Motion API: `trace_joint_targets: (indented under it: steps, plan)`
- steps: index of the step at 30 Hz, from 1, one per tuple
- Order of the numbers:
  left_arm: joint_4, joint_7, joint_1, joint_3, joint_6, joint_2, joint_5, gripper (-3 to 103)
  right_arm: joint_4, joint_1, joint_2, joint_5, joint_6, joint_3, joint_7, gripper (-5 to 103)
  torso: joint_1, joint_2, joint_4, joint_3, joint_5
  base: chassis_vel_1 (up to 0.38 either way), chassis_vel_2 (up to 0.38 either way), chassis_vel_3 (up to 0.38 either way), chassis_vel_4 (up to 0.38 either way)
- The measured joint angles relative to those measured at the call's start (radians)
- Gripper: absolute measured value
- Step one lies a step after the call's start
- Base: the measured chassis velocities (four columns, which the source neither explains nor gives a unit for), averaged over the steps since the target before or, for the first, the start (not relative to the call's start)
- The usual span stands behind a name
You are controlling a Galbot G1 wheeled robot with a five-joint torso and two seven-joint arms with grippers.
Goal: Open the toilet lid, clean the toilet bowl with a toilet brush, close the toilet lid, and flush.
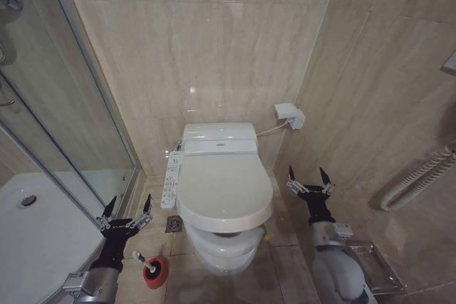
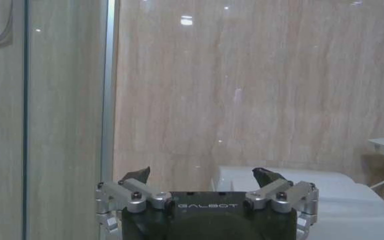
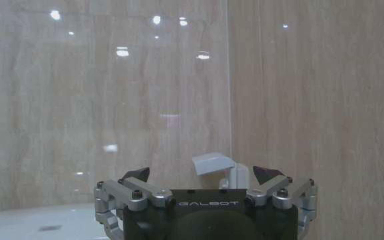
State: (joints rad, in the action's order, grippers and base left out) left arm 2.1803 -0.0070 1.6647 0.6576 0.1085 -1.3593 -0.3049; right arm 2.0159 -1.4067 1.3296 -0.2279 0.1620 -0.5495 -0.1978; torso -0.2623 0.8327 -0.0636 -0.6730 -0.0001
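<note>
Toilet lid point(image 1: 224, 183) is nearly down, centre frame, over the toilet bowl point(image 1: 222, 247). Toilet brush point(image 1: 144, 262) sits in its red holder point(image 1: 156, 273), lower left. Left gripper point(image 1: 127, 208) and right gripper point(image 1: 308, 179) both spread, empty, flanking the toilet. Lid first: let it settle, then flush.

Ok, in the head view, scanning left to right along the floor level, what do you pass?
Shower tray → left gripper, open → toilet brush in its red holder → toilet lid, not quite closed over the toilet bowl → right gripper, open → wire rack on the right wall.
</note>
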Motion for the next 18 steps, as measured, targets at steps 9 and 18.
trace_joint_targets:
  steps: [9,18]
  plan:
    - [0.0,0.0,0.0,0.0,0.0,0.0,0.0,100,0.052,-0.043,0.014,0.013,-0.01,0.014,0.025,100,0.0,0.0,0.0,0.0,0.0,0.0,0.0,0.0,0.0]
    - [0.0,0.0,0.0,0.0,0.0,0.0,0.0,100,0.08,-0.055,0.019,0.018,-0.058,0.011,0.038,100,0.0,0.0,0.0,0.0,0.0,0.0,0.0,0.0,0.0]
